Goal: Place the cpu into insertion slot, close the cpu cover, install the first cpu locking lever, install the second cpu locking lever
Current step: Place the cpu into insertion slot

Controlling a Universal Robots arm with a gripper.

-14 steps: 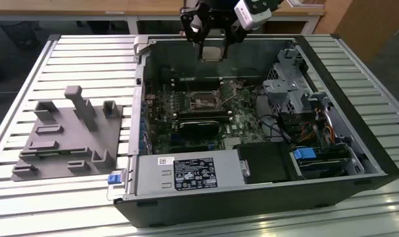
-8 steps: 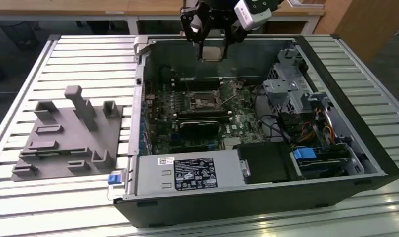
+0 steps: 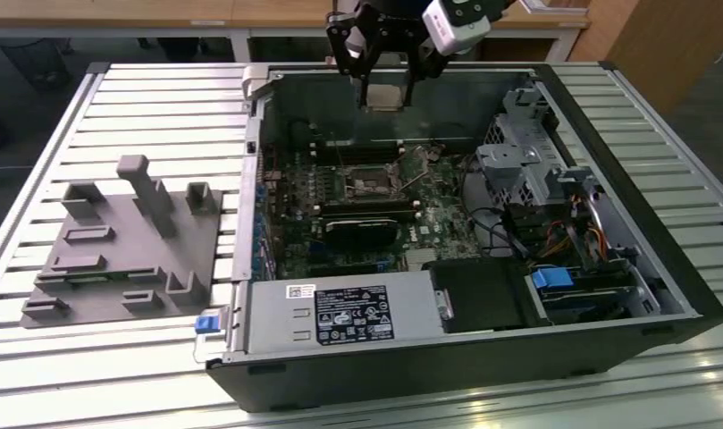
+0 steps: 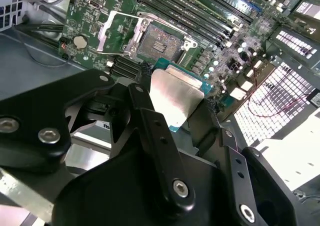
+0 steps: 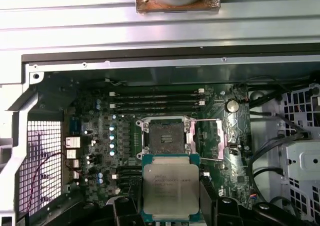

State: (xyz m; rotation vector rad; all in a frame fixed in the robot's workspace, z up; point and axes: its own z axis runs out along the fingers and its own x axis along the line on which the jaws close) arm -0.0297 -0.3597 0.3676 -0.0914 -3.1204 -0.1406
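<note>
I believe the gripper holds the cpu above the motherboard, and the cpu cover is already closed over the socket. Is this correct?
Not entirely. The gripper holds the cpu above the motherboard, but the cpu cover is open, swung aside from the bare socket, as the first wrist view shows.

A silvery slatted metal counter [image 3: 147, 116] spreads wide — behind it stand a light wooden tabletop [image 3: 122, 12] and a brown wooden panel [image 3: 661, 40].
</note>
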